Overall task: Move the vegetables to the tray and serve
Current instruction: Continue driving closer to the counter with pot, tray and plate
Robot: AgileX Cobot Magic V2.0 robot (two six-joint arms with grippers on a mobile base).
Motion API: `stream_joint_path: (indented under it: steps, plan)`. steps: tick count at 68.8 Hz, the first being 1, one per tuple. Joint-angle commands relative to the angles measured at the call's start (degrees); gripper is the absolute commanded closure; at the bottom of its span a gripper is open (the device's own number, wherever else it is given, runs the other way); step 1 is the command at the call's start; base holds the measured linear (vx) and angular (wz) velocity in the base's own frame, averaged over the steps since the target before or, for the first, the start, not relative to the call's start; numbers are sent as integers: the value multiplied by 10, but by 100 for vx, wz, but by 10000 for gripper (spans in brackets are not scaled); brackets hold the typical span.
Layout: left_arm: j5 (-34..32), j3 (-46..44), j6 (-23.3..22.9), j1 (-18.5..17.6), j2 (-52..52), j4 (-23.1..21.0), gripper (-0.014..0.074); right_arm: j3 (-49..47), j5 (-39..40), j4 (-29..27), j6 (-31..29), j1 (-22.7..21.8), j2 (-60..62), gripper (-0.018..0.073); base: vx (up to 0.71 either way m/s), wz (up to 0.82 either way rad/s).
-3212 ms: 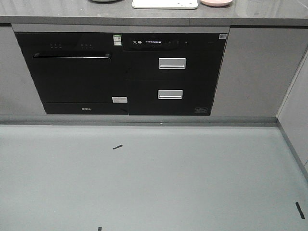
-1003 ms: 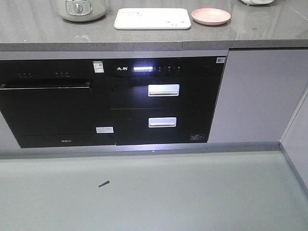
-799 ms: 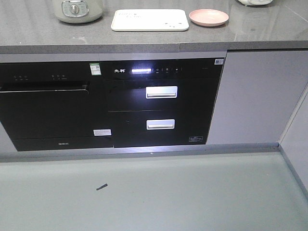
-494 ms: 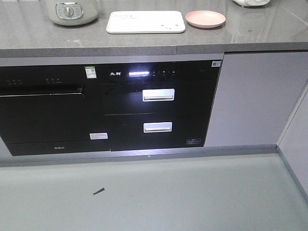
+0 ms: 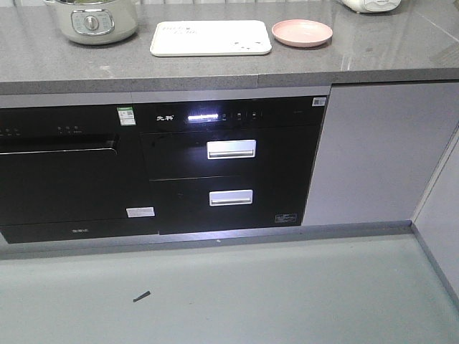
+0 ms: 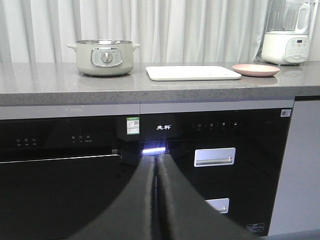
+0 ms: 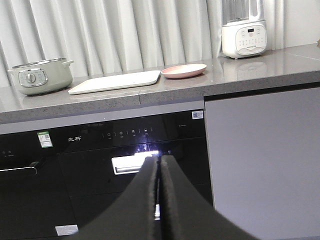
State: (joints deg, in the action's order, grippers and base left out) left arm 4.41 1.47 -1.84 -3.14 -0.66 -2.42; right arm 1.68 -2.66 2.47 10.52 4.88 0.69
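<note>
Out front, the tray (image 5: 210,37) lay back from the front edge of the counter (image 5: 358,57), and I saw no leaf. My left gripper (image 6: 156,167) was pinched shut, empty. So was my right gripper (image 7: 160,162); I guessed a floppy, light leaf needed a gentle stem pinch.

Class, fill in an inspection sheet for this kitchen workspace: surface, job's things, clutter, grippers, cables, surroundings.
Surface: grey stone counter, above black built-in appliances.
Job's things: white tray lying flat with nothing on it; no lettuce seen on the tray, the plate or the counter.
Clutter: pink plate beside the tray, not touching it; pale green pot on the tray's other side; white blender at the far end.
Grippers: left gripper and right gripper both shut, holding nothing.
Cables: a dark cord beside the blender.
Surroundings: grey floor with a black mark; pale curtains behind.
</note>
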Motion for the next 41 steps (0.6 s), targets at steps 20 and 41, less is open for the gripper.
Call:
stream_joint_path:
  steps: [20, 41]
  plan:
    - [-44, 15, -5, 1, -8, -1, 602, 8, 44, 2, -3, -4, 4, 561, 9, 1]
    - [-44, 15, -5, 1, -8, -1, 602, 8, 44, 2, -3, -4, 4, 561, 11, 3]
